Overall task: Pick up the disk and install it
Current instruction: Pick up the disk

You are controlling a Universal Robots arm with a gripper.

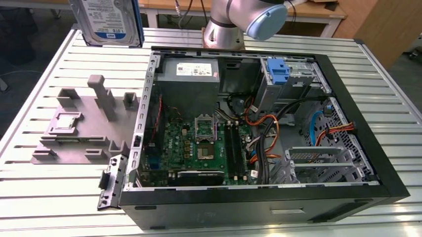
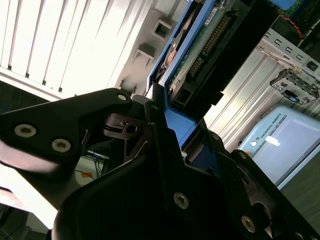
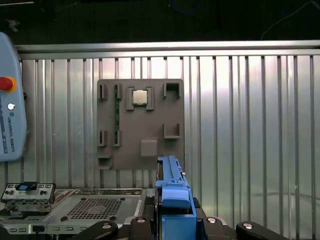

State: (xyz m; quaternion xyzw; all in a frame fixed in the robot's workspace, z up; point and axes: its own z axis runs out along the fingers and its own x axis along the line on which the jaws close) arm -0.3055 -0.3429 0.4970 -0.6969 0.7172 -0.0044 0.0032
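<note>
The gripper [image 2: 165,132] was clamped on the disk [image 1: 105,19] at its blue rail; its long axis ran straight out from the jaws; the open case [image 1: 381,153] lay below, to one side.

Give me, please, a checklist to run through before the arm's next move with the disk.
1. Grip: ok. The end effector is closed on the blue rail of the disk.
2. Clearance: ok. The disk hangs above the table, apart from the grey fixture.
3. Access: ok. The computer case lies open, side panel off.
4. Free bay: cannot tell. A blue caddy stands at the case's far end.
5. Path inside: not ok. Loose cables cross the interior.
</note>
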